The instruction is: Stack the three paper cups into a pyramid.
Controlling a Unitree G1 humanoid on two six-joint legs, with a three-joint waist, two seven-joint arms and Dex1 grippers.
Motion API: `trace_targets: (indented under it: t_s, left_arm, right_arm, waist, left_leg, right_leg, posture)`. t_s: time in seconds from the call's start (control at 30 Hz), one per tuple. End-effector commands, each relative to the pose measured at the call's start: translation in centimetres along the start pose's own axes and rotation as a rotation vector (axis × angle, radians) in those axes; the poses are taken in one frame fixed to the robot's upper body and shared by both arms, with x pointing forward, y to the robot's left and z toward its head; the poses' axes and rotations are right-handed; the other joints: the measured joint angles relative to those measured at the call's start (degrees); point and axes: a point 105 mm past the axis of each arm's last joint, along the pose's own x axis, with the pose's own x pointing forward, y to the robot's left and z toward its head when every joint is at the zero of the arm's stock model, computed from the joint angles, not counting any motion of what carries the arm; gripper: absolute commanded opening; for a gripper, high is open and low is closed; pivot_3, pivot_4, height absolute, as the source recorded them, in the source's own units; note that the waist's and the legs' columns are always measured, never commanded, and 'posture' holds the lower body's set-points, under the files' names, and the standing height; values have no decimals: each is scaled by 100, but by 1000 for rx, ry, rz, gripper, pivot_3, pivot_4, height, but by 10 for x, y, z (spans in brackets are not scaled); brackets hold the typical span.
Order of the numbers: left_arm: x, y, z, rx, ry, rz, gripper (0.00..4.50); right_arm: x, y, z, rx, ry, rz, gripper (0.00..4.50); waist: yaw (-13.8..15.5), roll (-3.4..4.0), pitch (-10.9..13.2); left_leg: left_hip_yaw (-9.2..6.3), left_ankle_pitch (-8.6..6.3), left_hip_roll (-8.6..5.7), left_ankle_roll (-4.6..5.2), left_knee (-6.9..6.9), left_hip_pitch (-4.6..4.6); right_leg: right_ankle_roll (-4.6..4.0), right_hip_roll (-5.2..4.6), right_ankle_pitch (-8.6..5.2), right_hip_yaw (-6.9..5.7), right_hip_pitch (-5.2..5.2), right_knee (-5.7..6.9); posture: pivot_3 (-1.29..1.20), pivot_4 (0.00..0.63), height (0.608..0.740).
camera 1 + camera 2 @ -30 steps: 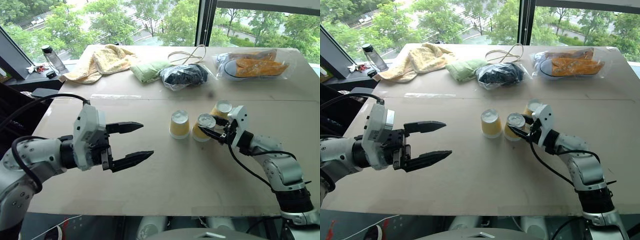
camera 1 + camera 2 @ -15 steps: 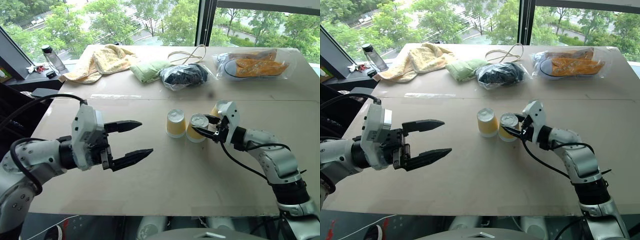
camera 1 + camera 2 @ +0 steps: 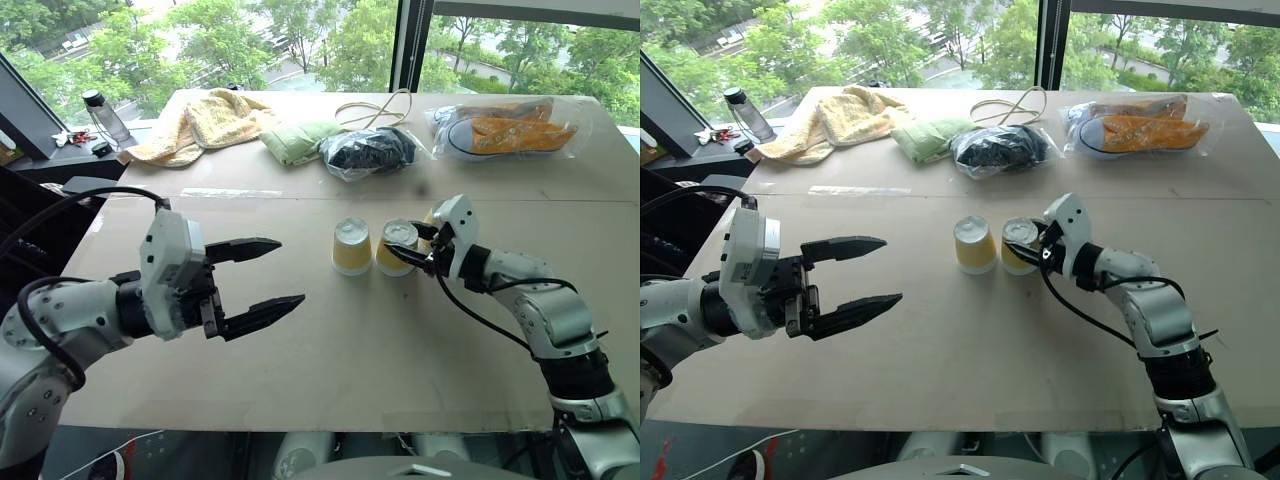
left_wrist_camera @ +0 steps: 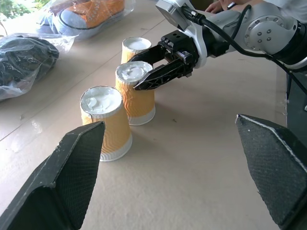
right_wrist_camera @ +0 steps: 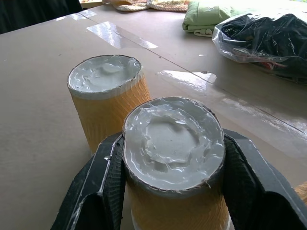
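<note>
The right gripper (image 3: 412, 248) is pinched on the middle paper cup (image 3: 398, 247), its two black fingers clasping the upper wall just under the white base, as the right wrist view shows. All three cups stand upside down on the brown board (image 3: 330, 330). Compared with a second ago, the held cup is about where it was; it and the left-hand cup (image 3: 351, 246) still stand just beside each other, base rims near or touching, which cannot be settled from these views. The third cup (image 4: 134, 49) stands just behind the held cup, partly masked by the right gripper. The left gripper (image 3: 255, 283) hangs with fingers spread wide and empty, well apart from the left-hand cup and unchanged. Judgement: the bottom row is being formed; the third cup is not yet placed on top.
</note>
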Motion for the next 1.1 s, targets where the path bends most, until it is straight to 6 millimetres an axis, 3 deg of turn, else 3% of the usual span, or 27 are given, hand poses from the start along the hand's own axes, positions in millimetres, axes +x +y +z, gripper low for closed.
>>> trace_targets:
  t_s: [0.03, 0.07, 0.23, 0.27, 0.5, 0.83, 0.9, 0.97, 1.1]
  left_arm:
    - [-1, 0, 5, 31, -17, 7, 4500]
    - [-1, 0, 4, 31, -18, 8, 4500]
    - [-5, 2, 1, 31, -4, 21, 4500]
    - [-6, 2, 1, 31, -2, 21, 4500]
    - [-9, 4, 0, 34, -4, 27, 4500]
    - [-6, 5, 20, 43, -94, 18, 4500]
    - [-4, 6, 26, 43, -121, 18, 4500]
    - [0, 7, 33, 46, -146, 9, 4500]
    - [9, 6, 39, 55, -146, -16, 4500]
  right_arm:
    - [0, 2, 12, -11, -34, 18, 1964]
    - [0, 5, 12, -3, -31, 30, 1964]
    - [1, 10, 10, 12, -21, 52, 4238]
    - [1, 11, 9, 13, -14, 58, 4389]
    - [-6, 6, 15, -4, -49, 33, 4389]
    - [-49, 5, 45, -130, -102, 37, 4389]
    - [-55, -2, 51, -143, -123, -9, 4389]
    - [-64, -24, 52, -156, -142, -134, 4389]
    - [-70, -56, 36, -150, -113, -293, 4389]
  waist:
    - [0, 0, 0]
    - [0, 0, 0]
    - [-9, 1, 0]
    - [-5, 1, 0]
    - [-4, 1, 0]
    - [0, 0, 1]
    - [0, 0, 1]
    - [8, 0, 2]
    - [12, -2, 1]
  left_leg:
    - [0, 0, 0, 0, 0, 0]
    - [0, 0, 0, 0, 0, 0]
    - [0, 0, 0, 1, -3, 0]
    - [0, 0, 0, 1, -4, 0]
    - [0, 0, 0, 0, -15, 0]
    - [-1, 0, 0, 1, -30, -6]
    - [-1, -1, 1, 1, -30, -6]
    - [-2, 0, 0, 1, -30, -5]
    - [1, 9, -4, -13, -29, -5]
  right_leg:
    - [0, 0, 0, 0, 0, 0]
    - [0, 0, 0, 0, 0, 0]
    - [0, 0, 0, 1, -2, 0]
    - [0, 0, 0, 1, -2, 0]
    - [0, -1, 0, 0, -4, -7]
    - [1, -3, 1, -2, -4, -30]
    - [1, -2, 1, -1, -4, -30]
    - [1, -2, 1, -2, -4, -29]
    - [1, -3, 1, -1, -2, -30]
  posture:
    - [0, 150, 740]
    - [0, 150, 740]
    - [0, 150, 740]
    - [0, 150, 740]
    - [0, 150, 740]
    - [0, 150, 740]
    - [0, 150, 740]
    - [0, 150, 740]
    - [0, 150, 740]
